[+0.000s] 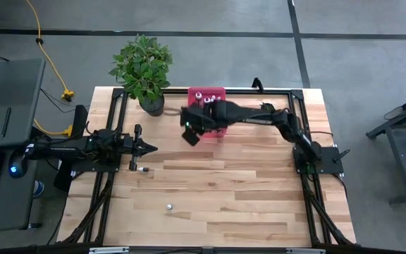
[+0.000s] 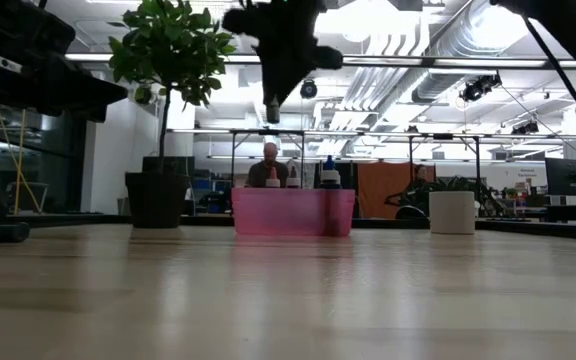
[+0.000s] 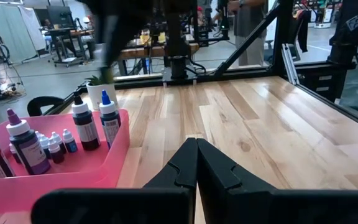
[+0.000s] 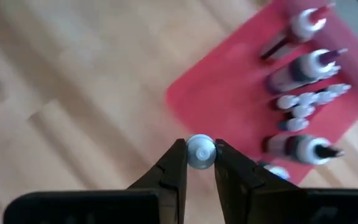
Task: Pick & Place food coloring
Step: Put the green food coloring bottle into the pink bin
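A pink tray [image 1: 207, 94] at the table's far middle holds several food coloring bottles [image 4: 303, 99], some tall with dark bodies [image 3: 87, 124], some tiny. My right gripper [image 4: 200, 148] hangs above the table by the tray's near left corner [image 1: 189, 134], shut on one tiny white-capped bottle [image 4: 200, 153]. Two more tiny bottles rest on the bare wood [image 1: 144, 169] [image 1: 168, 207], one of them on its side. My left gripper [image 1: 152, 149] waits shut at the table's left side, pointing level toward the right [image 3: 196, 149]. My right gripper pinches the tiny bottle between its two fingers [image 4: 174, 163], one on each side just below the round white cap [image 4: 200, 144]. The fingers slant down from the table's right. The bottle is lifted clear of the wood, high above the table [image 2: 271, 108].
A leafy plant in a dark pot [image 1: 146, 70] stands at the far left, next to the tray. A black frame [image 1: 298, 127] borders the tabletop. A white pot [image 2: 452, 211] shows right of the tray in the low view. Open wood lies across the middle and near side.
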